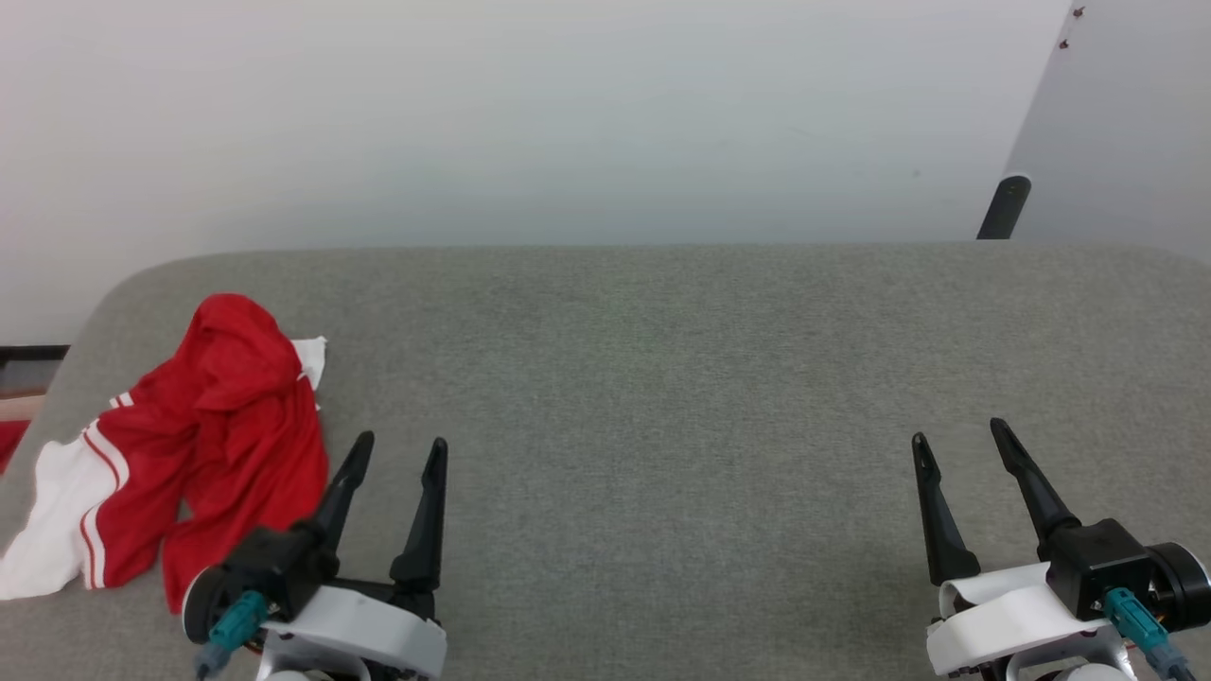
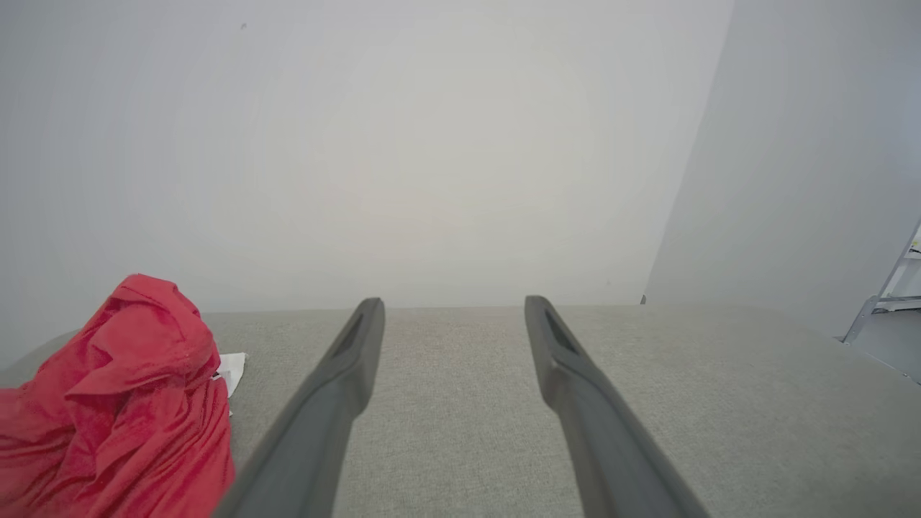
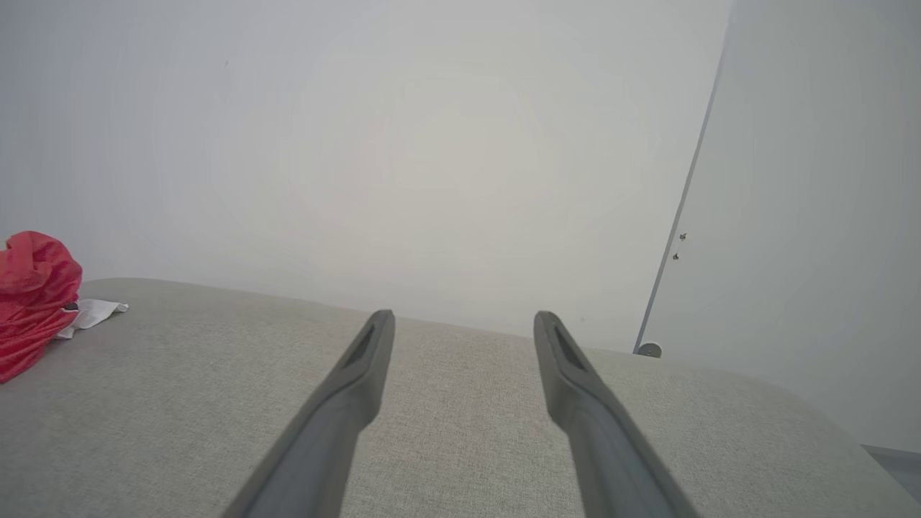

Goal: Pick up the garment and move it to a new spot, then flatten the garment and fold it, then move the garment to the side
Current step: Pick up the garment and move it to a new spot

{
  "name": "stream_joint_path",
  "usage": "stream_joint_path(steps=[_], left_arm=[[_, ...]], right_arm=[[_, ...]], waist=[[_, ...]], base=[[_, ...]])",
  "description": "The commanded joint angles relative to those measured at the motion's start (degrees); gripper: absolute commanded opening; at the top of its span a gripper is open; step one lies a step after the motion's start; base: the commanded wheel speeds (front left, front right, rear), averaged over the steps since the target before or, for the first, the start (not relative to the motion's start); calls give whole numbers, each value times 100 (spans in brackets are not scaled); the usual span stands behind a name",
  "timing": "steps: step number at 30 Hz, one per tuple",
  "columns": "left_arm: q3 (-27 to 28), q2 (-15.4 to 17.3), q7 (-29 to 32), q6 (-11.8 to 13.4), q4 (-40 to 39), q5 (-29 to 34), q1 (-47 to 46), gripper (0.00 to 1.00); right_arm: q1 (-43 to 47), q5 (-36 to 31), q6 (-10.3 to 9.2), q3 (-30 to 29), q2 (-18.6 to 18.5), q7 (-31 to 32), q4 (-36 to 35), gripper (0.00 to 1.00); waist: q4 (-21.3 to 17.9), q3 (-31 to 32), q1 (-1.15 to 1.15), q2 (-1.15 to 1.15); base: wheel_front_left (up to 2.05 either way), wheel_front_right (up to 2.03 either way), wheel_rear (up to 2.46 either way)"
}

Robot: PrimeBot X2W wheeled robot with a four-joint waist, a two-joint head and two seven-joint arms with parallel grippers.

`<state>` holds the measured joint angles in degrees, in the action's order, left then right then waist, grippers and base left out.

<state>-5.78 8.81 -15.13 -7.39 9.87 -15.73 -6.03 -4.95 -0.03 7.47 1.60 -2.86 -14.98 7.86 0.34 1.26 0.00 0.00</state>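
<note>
At the left end of the grey fabric-covered tabletop (image 1: pixel 662 397), the red jersey-style shirt with white short sleeves and red-and-white striped trim (image 1: pixel 218 426) lies in a crumpled heap. One white sleeve spreads toward the near left edge, and a small white corner pokes out on the far side. No lettering can be made out among the folds.

The left pincer (image 1: pixel 401 441) hovers just to the right of the heap with its two long dark fingers spread and nothing between them. The nearer finger reaches close to the red cloth, though contact cannot be judged. In the left wrist view the shirt (image 2: pixel 122 403) bulks beside the spread left pincer (image 2: pixel 453 302).

The right pincer (image 1: pixel 957 430) sits well apart over the tabletop's right side, likewise spread and empty. Its wrist view shows the fingers splayed (image 3: pixel 465 315) and the shirt (image 3: pixel 32 288) far off to the left. A white wall rises behind.
</note>
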Motion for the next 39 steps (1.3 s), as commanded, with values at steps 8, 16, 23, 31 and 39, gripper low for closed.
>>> stream_joint_path(steps=[8,16,23,31,39], left_arm=[[181,60,2,-16,305,-61,-159,100],[504,147,2,5,450,73,-277,100],[667,141,2,47,398,134,-243,100],[715,111,2,33,394,105,-309,100],[800,89,527,-2,509,-613,-753,100]], right_arm=[[39,-37,4,67,-4,-23,85,100],[-56,45,4,213,-2,-21,181,100],[-183,95,4,351,-3,-21,253,100],[-226,105,3,310,-3,-21,340,100],[-366,-41,3,323,-3,-21,318,100]], waist=[[547,65,0,0],[1444,101,0,0],[2178,109,0,0],[2601,50,0,0],[2540,-297,0,0]], base=[[0,0,0],[0,0,0],[0,0,0],[0,0,0],[0,0,0]])
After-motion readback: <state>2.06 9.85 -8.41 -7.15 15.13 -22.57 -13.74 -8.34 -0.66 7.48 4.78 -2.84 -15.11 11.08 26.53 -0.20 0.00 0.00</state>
